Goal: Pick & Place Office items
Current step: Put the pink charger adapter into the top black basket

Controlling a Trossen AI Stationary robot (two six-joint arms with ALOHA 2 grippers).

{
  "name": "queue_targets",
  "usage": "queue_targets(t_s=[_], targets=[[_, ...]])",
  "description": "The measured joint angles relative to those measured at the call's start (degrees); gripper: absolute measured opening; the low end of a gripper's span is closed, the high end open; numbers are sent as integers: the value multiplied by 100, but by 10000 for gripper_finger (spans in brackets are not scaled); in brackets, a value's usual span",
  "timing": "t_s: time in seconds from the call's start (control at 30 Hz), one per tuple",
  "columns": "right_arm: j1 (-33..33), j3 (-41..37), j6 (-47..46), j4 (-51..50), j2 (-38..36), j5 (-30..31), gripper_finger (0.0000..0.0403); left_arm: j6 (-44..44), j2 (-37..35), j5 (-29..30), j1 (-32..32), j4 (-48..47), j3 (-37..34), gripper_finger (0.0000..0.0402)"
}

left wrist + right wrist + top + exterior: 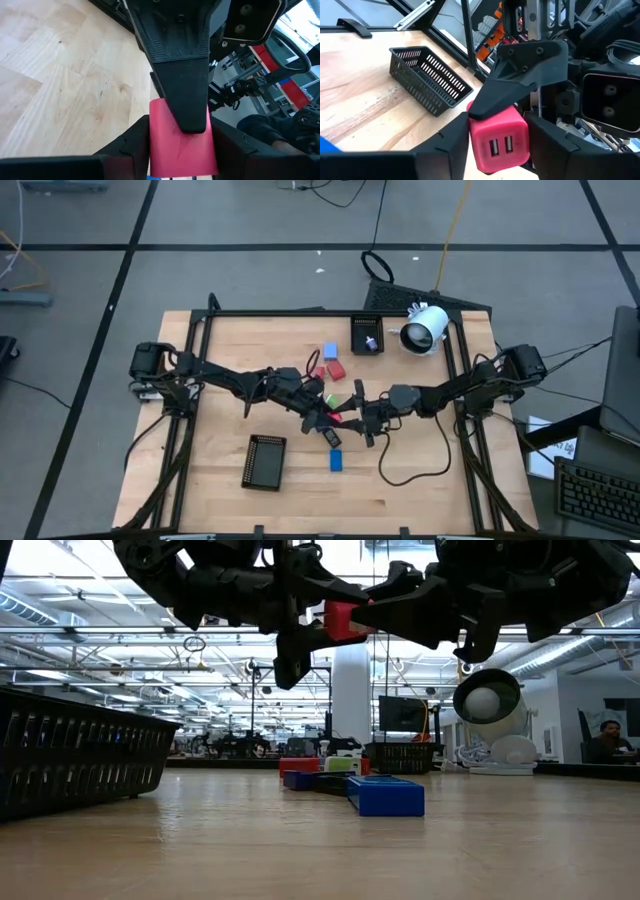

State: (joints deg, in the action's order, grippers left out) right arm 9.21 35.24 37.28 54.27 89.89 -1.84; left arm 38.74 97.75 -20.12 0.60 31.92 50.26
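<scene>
Both grippers meet at mid-frame in the high view, raised off the table: the left gripper (322,413) and the right gripper (362,420) each clench the same pink block (499,138), which shows two slots on one face. Below them on the table (210,500) lie a blue flat piece (385,796) and a red block (335,369). A mesh tray (264,461) sits lower left.

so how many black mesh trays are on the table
2. The front tray lies front left; the back tray sits at the back edge beside the white device. The left gripper and right gripper both clamp a pink block mid-table; the arms might hide more.
</scene>
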Motion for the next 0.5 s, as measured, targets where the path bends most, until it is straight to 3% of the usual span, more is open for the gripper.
queue_targets(t_s=[0.33,0.5], targets=[[2,-7,-81,-133,7,-12,156,-373,0,153,-1,195,0,221],[2,-7,-369,-182,7,-3,150,-51,-84,-495,-319,230,0,228]])
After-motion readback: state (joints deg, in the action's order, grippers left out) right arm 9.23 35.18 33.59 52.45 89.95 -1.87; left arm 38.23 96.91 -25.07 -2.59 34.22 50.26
